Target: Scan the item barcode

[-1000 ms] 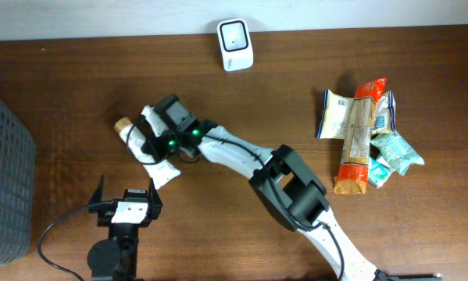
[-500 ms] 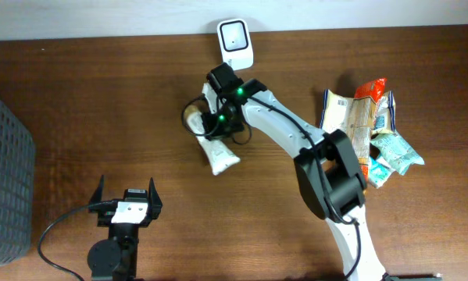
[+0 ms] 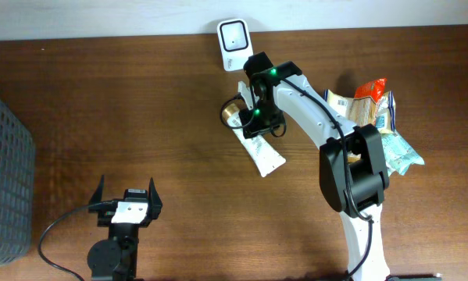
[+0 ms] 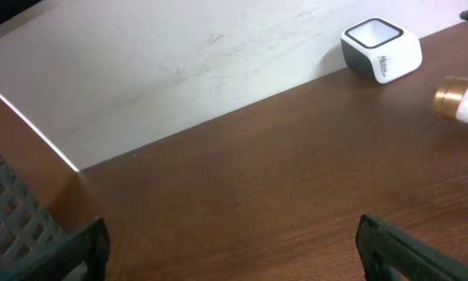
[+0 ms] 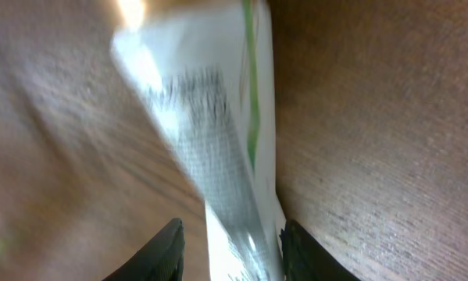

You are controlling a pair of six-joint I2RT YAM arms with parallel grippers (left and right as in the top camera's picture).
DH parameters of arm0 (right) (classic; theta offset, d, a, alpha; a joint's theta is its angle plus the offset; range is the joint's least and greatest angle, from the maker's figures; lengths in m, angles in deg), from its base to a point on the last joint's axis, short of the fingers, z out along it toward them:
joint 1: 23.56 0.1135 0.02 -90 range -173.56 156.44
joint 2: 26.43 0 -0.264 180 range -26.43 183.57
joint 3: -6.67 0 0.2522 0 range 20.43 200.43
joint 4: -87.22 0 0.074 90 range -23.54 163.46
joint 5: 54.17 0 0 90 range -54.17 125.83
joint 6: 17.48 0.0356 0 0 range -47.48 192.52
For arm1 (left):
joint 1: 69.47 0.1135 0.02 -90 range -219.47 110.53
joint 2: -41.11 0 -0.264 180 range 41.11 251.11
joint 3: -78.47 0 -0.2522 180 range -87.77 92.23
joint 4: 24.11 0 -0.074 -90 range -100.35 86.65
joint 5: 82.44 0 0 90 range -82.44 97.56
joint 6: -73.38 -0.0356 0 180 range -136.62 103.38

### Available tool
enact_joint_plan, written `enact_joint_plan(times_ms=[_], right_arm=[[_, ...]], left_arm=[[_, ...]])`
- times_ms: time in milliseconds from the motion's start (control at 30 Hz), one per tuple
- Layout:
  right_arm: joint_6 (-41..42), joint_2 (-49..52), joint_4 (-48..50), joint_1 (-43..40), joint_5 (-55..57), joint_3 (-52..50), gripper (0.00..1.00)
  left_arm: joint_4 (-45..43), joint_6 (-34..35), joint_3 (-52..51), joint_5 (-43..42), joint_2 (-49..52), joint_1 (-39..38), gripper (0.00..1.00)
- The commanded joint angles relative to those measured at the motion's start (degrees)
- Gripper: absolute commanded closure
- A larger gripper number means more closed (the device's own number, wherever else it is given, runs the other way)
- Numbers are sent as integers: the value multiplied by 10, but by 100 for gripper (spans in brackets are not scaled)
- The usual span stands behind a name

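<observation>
The item is a white tube (image 3: 266,157) with a gold cap (image 3: 234,114). It lies slanted on the brown table just below the white barcode scanner (image 3: 235,44). My right gripper (image 3: 257,117) sits over the tube's upper part. In the right wrist view the blurred tube (image 5: 210,133) runs between the jaws of the right gripper (image 5: 227,246); they stand apart, with a gap at the left finger. My left gripper (image 3: 126,187) rests wide open near the front, holding nothing. The left wrist view shows the scanner (image 4: 382,51) and the tube's cap end (image 4: 460,100) far off.
A pile of snack packets (image 3: 366,133) lies at the right, beside the right arm. A dark mesh basket (image 3: 3,179) stands at the left edge, seen also as the basket (image 4: 15,211) in the left wrist view. A white wall runs behind the table.
The right arm has swung the tube from left of centre to just below the scanner. Its jaws have come apart around the tube. The left arm has not moved.
</observation>
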Motion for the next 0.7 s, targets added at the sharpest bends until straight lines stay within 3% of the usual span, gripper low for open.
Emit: enact_joint_plan(times_ms=[0,133,267,467,600,667], right_arm=[[-28,-23,-28,-12,1,31,61],[-57,-23,-72,-27,2,68,58],[-109,-22,-156,-53,-23,44,38],[-141,-22,-103,-73,-128,-60,35],[-141,-22,-45,-73,-137,-130,44],[-141,-22,-14,-75,-137,-163,68]], left_arm=[[0,-7,-3,-2,-3,3,1],[0,-7,-3,-2,-3,3,1],[0,-7,-3,-2,-3,3,1],[0,-7,-3,-2,-3,3,1],[1,-7,-3,-2,-3,3,1],[0,-7,-3,-2,-3,3,1]])
